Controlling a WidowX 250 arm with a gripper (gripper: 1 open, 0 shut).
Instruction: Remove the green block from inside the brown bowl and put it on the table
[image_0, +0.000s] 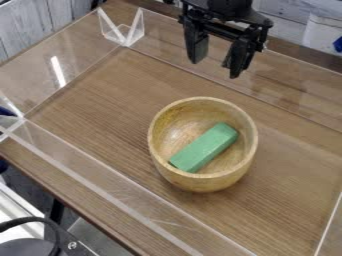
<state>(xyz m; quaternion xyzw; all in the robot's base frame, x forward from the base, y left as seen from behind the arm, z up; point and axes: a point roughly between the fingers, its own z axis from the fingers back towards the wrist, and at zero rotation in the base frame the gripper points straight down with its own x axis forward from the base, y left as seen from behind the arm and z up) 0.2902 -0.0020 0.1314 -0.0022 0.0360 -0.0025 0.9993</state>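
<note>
Closest to the lens is the low clear acrylic wall (80, 175) that runs along the near edge of the tabletop (107, 100), with some dark cable or gear poking in at the bottom left corner, too cropped to say what it is. Only one view to go on here, so that's all you get. Just past that wall sits the brown bowl (201, 172), and the green block (203, 147) is lying inside it, resting against the smooth inner slope, so it's tilted a bit and not flat. Its long axis runs diagonally, from lower left up to upper right in the picture. The tool (218, 58) hangs up at the top of the frame, pointing down, fingers spread wide apart with nothing between them, well clear of the bowl and not touching anything. So the key bit: the block lies below the tool in the picture, toward the camera and down, slightly left. I'd guess it needs to come toward us, drop into the bowl, and pinch across the block's short side. Count: one block, one bowl, one tool, one arm. There's also a small clear bracket thing (123, 30) standing at the far left corner.
</note>
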